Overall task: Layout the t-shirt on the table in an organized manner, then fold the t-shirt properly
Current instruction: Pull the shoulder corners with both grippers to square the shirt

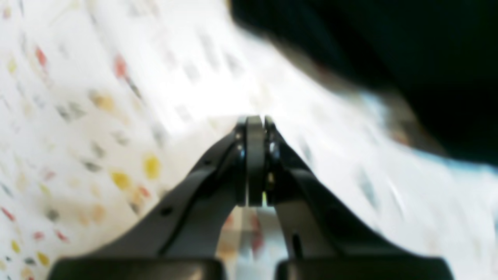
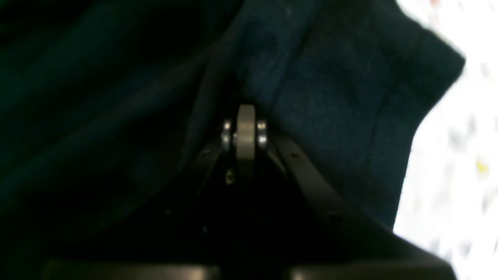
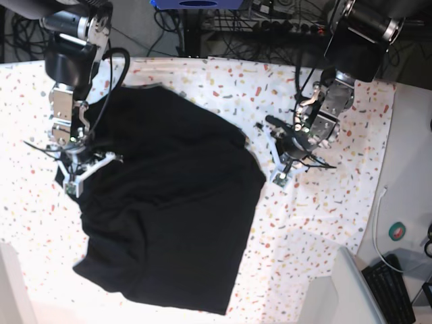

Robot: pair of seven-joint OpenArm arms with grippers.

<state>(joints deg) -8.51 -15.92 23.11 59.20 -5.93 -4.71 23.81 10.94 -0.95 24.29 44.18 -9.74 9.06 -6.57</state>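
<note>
On table [image 3: 202, 74], t-shirt [image 3: 169, 209] lies spread but rumpled, unfolded. I see right gripper [image 2: 246, 112] pinching shirt edge at its left side in base view; left gripper [image 1: 255, 120] pressed together, empty, beside shirt. Layout unfinished, all folding left.

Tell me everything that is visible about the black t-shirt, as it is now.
The t-shirt is plain black, soft fabric, lying spread but rumpled on the speckled table, with uneven edges and folds; sleeves and collar are hard to make out. In the base view it covers the left and middle of the cloth. The right gripper is shut at its edge, with fabric bunched around the tips. The left gripper is shut, apart from it, over bare cloth.
</note>
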